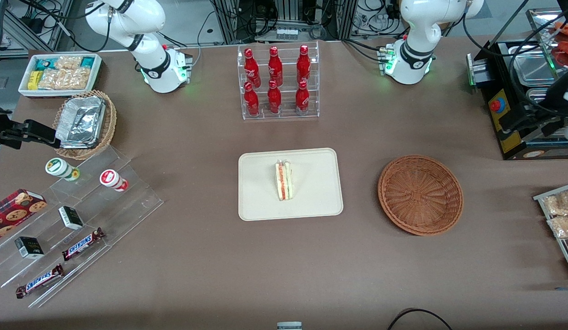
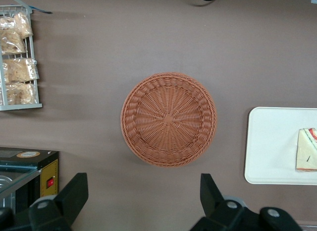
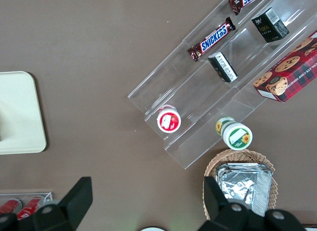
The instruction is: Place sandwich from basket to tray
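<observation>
The sandwich (image 1: 284, 180) lies on the cream tray (image 1: 316, 197) at the table's middle, its orange and green filling edge facing up. The left wrist view catches the sandwich (image 2: 307, 150) on the tray (image 2: 270, 142) as well. The reddish-brown wicker basket (image 1: 420, 195) sits beside the tray toward the working arm's end, with nothing in it (image 2: 169, 119). My left gripper (image 2: 142, 180) hangs high over bare table, farther from the front camera than the basket. It is open, with nothing between its fingers.
A clear rack of red bottles (image 1: 278, 82) stands farther from the front camera than the tray. A black machine (image 1: 526, 105) and a rack of snack bags (image 1: 561, 220) sit toward the working arm's end. An acrylic shelf of snacks (image 1: 82, 215) and a foil-container basket (image 1: 84, 123) lie toward the parked arm's end.
</observation>
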Controlling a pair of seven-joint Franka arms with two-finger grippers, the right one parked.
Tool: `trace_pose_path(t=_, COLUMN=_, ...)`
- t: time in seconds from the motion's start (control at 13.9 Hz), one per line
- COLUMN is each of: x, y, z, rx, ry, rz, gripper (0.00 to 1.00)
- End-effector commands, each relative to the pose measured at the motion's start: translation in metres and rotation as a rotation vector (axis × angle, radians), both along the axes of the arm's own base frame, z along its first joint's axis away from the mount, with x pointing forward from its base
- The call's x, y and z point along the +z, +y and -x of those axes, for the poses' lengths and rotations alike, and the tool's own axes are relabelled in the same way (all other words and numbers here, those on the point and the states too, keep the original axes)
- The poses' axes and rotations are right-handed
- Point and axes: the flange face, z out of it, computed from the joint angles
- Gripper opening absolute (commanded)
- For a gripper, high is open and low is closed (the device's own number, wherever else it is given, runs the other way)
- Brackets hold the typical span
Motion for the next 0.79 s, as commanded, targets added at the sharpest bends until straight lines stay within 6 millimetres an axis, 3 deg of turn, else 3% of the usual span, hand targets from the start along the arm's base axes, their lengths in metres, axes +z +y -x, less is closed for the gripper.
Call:
trace_pose_path(t=0.0, x=0.000, y=0.003, z=-0.012, rx=-0.018, ry=0.026, rz=0.005, gripper=1.00)
trace_pose_path(t=0.36, x=0.003, y=0.004, z=0.004, rx=-0.074, ry=0.072, rz=-0.002, gripper=1.00)
trace_pose_path(t=0.72, x=-0.003, y=0.002, z=0.002, rx=-0.057, ry=0.094, rz=-0.001, gripper=1.00)
